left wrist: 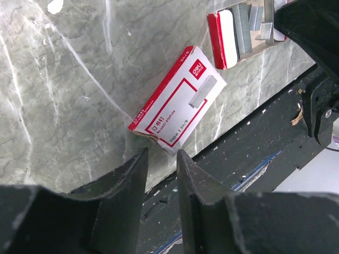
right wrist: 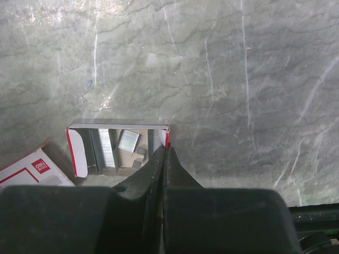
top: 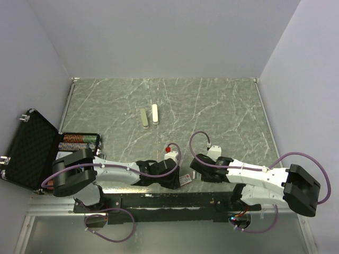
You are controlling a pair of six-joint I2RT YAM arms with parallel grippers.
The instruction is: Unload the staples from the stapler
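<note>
Here, the staples lie as grey strips inside an open cardboard tray near the front edge of the table. The right gripper, fingers pressed together, touches the tray's right wall, perhaps pinching it. The left gripper, slightly parted and empty, hovers by the box sleeve.

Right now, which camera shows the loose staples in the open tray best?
The right wrist view: the staples lie uncovered in their tray, seen from above. The left wrist view catches them only at its top edge, partly cropped. In the top view they are too small to tell.
</note>
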